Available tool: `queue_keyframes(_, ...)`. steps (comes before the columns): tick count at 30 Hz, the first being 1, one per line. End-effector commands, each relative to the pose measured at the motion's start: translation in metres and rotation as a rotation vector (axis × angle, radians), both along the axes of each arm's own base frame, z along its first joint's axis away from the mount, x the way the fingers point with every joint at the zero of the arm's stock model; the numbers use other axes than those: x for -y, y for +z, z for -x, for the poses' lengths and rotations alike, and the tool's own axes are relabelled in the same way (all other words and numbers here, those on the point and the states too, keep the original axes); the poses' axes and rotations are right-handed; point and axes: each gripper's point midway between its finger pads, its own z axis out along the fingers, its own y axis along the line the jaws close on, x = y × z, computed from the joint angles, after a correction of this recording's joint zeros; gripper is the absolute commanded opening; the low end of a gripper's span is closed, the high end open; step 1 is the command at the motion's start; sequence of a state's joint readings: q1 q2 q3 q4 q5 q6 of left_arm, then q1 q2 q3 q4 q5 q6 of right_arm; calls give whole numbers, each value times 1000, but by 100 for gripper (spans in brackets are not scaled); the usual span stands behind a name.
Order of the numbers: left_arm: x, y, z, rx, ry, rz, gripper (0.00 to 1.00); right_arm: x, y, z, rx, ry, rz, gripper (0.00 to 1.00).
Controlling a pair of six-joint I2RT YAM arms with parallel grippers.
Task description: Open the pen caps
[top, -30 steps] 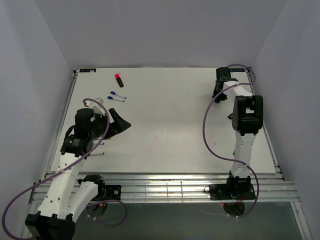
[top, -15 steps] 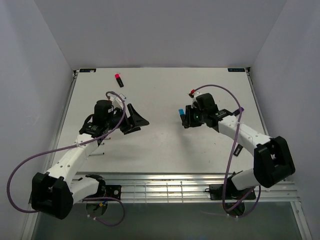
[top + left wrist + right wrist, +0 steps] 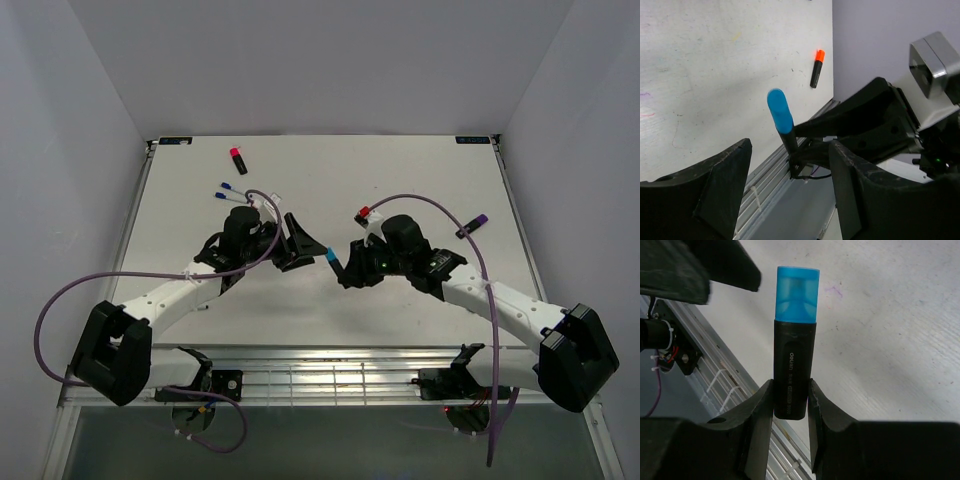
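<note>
The cyan cap (image 3: 797, 294) sits fully seated on a stubby black marker (image 3: 791, 365), held up off the table (image 3: 420, 170) near its middle, between the two arms. The right gripper (image 3: 790, 395) is clamped on the lower end of the marker's body, a finger pressed to each side. The right wrist view shows this grip closely, along with white lettering on the barrel that no other view resolves. The left wrist view shows the left gripper (image 3: 790, 146) with its fingers spread wide apart, one on each side of the cap and touching neither it nor the marker. From above the cap is only a small cyan spot between the two black grippers, and the gap around it cannot be judged there. The top view alone shows a pink-capped marker (image 3: 238, 158) at the far left of the table, two thin blue-capped pens (image 3: 226, 186) just beyond the left arm, and a purple-capped marker (image 3: 472, 226) to the right. The left wrist view alone shows an orange-capped marker (image 3: 816, 70) lying near a table edge.
</note>
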State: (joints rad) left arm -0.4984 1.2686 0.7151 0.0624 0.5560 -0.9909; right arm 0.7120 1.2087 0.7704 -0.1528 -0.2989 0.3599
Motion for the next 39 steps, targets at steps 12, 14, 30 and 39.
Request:
queue_keyframes(12,1,-12,-12,-36,114,-9,61,-35,23,23,45,59,-89,8)
queue_keyframes(14,1,-14,-11,-43,118,-13,57,-35,24,21,57,46,-85,8)
queue_keyframes(30,4,-24,-3,-79,125,-39,49,-46,28,9,82,7,-85,8)
queue_keyframes(39,6,-25,-7,-78,129,-46,35,-46,23,12,77,13,-80,8)
